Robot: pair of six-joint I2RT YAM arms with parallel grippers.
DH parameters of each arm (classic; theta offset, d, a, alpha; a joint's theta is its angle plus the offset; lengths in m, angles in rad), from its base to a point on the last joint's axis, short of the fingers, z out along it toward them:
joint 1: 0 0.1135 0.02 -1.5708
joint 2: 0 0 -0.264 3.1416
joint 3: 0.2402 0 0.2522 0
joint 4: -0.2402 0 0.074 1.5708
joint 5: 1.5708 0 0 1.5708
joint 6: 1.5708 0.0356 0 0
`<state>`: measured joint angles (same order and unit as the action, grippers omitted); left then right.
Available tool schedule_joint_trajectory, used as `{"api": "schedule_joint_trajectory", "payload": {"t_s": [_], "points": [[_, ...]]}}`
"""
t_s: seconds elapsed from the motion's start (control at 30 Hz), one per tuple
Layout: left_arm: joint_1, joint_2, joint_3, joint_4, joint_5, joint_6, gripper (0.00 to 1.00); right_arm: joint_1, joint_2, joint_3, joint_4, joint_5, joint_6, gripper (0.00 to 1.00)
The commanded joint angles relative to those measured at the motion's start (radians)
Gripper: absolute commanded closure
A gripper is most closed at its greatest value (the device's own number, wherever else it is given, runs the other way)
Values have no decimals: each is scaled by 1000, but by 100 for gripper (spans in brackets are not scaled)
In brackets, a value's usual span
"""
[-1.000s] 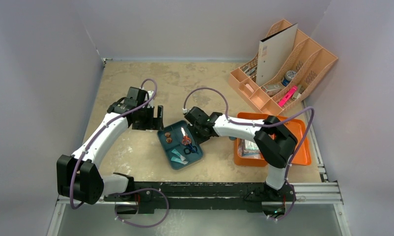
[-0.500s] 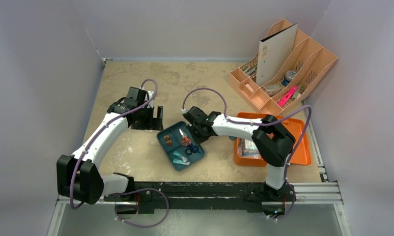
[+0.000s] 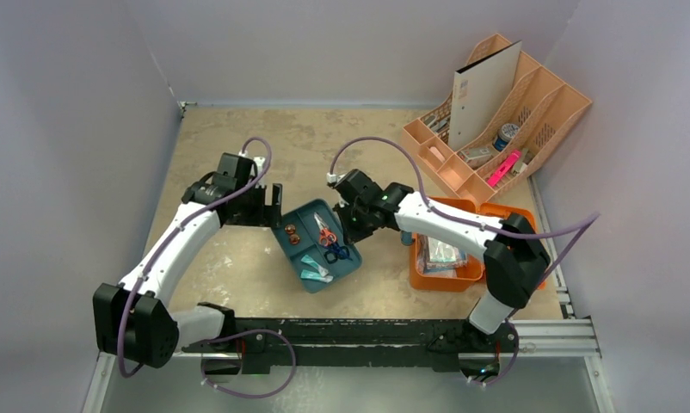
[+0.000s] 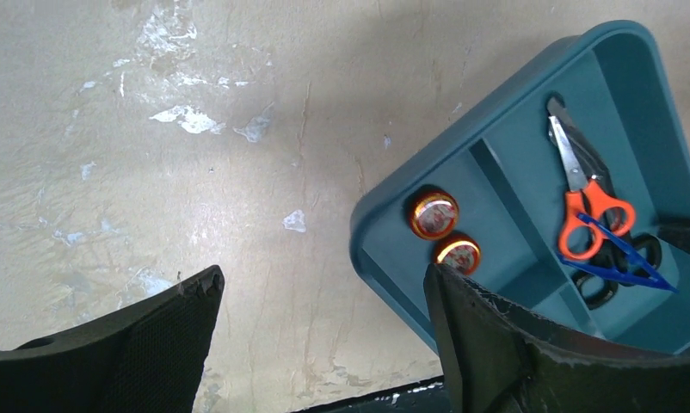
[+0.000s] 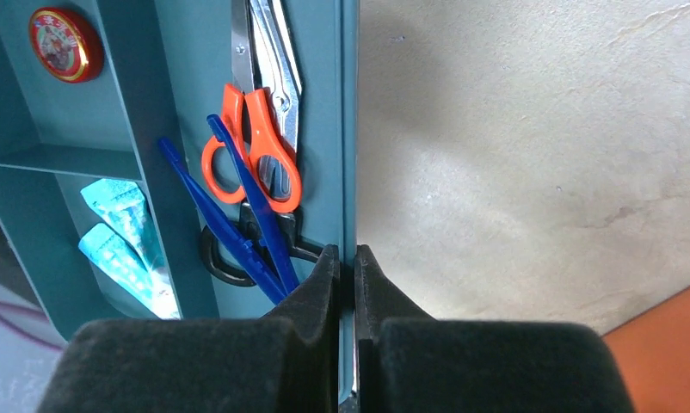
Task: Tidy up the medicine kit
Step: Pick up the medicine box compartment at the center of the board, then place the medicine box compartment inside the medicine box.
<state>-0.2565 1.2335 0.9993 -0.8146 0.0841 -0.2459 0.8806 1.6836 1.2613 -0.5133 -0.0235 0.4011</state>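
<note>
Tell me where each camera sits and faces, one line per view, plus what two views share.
Top external: above and behind the bases, looking down on the table; left arm, right arm, teal tray and medicine kit show.
Left wrist: on the left arm, facing down at the tray's corner; open left gripper frames it.
Right wrist: on the right arm, looking down the tray's wall, pinched by the right gripper.
Shared: both wrist views show the orange-handled scissors.

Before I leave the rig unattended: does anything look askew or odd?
The dark teal plastic compartment tray sits skewed to the table edges, the right jaws shut on its side wall. In one compartment, orange-handled scissors, blue plastic tweezers and black-handled scissors lie piled across each other. Nothing looks spilled or broken.
</note>
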Motion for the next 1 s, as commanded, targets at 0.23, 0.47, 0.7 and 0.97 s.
{"api": "schedule_joint_trajectory", "payload": {"t_s": [0.23,0.47,0.7,0.97], "points": [[0,-152,38,-16,298,-76,15,-66,-159,63,-188,-51,2,100],[0,-162,77,26,487,-134,16,-134,-271,32,-251,-35,-4,100],[0,-129,58,55,549,-138,17,-207,-364,67,-360,-28,-34,100],[1,-80,51,106,658,-153,17,-290,-457,95,-539,33,-50,100]]}}
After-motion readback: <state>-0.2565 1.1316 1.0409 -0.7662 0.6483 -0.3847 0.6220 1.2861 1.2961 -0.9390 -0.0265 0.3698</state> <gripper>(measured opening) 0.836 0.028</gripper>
